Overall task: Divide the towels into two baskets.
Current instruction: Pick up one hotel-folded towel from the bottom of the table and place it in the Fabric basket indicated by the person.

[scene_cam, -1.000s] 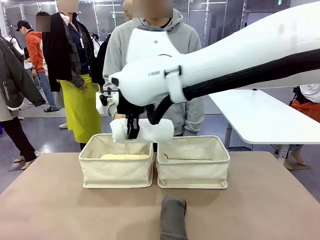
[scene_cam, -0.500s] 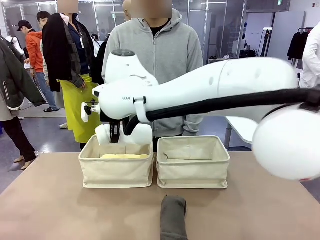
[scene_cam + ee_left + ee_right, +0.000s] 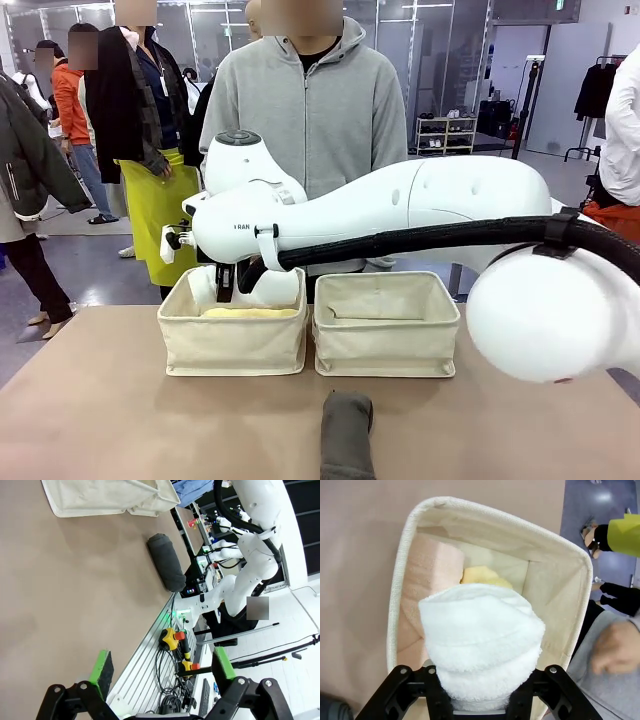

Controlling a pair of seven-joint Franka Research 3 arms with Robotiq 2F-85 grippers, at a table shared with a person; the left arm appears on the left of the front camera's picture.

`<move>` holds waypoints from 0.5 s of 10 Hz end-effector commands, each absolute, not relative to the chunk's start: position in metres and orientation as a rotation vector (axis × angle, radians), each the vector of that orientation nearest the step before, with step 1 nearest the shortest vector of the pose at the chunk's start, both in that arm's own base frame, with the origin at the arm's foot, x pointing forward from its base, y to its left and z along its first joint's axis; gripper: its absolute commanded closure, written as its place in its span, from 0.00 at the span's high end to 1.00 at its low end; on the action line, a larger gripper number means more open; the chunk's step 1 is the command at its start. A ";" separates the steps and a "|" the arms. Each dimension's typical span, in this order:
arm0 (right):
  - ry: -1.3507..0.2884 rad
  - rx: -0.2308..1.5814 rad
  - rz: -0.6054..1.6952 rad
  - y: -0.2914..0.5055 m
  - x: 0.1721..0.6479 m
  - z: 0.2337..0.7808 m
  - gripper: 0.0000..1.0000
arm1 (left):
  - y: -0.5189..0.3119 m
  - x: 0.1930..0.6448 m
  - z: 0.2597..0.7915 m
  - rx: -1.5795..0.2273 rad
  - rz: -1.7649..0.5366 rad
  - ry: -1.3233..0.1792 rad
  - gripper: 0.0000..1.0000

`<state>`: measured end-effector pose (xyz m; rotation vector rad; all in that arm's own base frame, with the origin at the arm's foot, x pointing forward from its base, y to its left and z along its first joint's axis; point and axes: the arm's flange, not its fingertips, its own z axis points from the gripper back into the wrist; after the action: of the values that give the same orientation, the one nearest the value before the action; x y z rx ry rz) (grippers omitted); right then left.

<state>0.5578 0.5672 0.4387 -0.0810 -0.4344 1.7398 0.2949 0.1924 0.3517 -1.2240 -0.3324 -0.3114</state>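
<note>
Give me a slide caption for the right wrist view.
Right gripper holds a white towel over a basket containing a yellow towel and a peach towel.

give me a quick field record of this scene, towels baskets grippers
right gripper: shut on white towel, at the rim of the left basket
left basket contents: yellow towel and peach towel, side by side
right basket: beside the left one, floor hidden by its front wall
dark grey towel: lying on the table, on the robot's side of the baskets
left gripper: open, holding nothing, above the table
</note>
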 end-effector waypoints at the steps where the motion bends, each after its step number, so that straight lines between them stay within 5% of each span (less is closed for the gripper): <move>1: -0.446 -0.079 1.694 0.579 0.564 0.442 0.54 | 0.194 0.291 0.355 -1.216 -0.320 -0.337 1.00; 2: -0.437 -0.088 1.689 0.579 0.565 0.438 0.79 | 0.194 0.291 0.355 -1.216 -0.320 -0.337 1.00; 4: -0.428 -0.086 1.682 0.578 0.564 0.436 1.00 | 0.194 0.291 0.355 -1.216 -0.320 -0.337 1.00; 5: -0.423 -0.084 1.682 0.578 0.563 0.436 1.00 | 0.194 0.291 0.355 -1.216 -0.320 -0.337 1.00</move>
<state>0.5616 0.5678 0.4295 -0.0708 -0.4258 1.7093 0.2949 0.1924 0.3517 -1.2240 -0.3324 -0.3114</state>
